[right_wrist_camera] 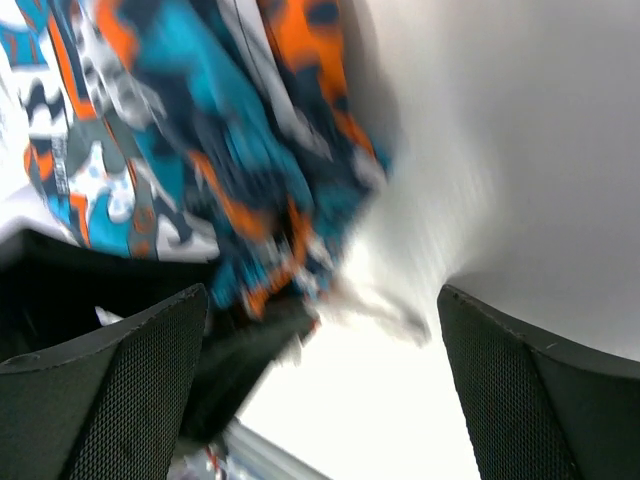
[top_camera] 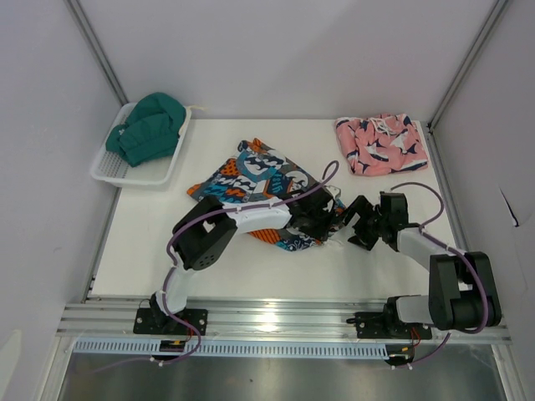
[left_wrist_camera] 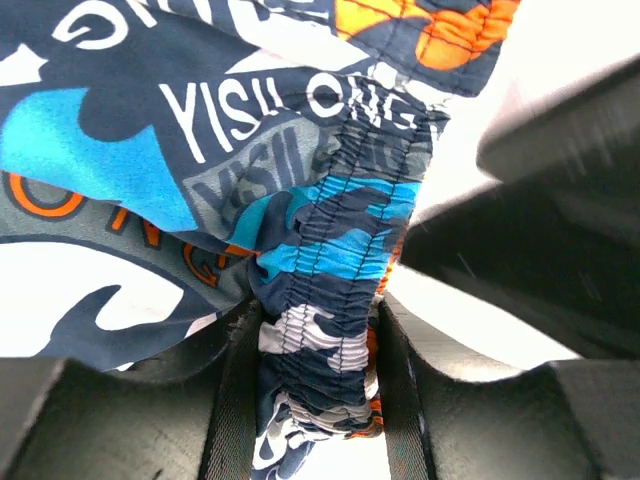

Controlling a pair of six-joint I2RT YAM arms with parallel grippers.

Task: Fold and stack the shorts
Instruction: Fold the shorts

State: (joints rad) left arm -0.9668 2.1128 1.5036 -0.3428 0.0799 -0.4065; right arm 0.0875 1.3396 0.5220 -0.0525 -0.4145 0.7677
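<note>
At ten o'clock on the table, a basket holds green cloth. At centre the patchwork shorts lie rumpled, and the left gripper pinches their elastic waistband. That looks the firmest hold, since this light, floppy fabric slumps elsewhere. Just beside it, at three o'clock, the right gripper gapes wide, while the pink shorts lie at one o'clock.

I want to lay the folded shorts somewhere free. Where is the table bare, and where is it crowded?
Bare: the far strip between the white basket and the pink shorts; the near-left table by the basket; the near strip between the arm bases. Crowded: the middle, where the left gripper pinches the patchwork shorts beside the open right gripper.
</note>
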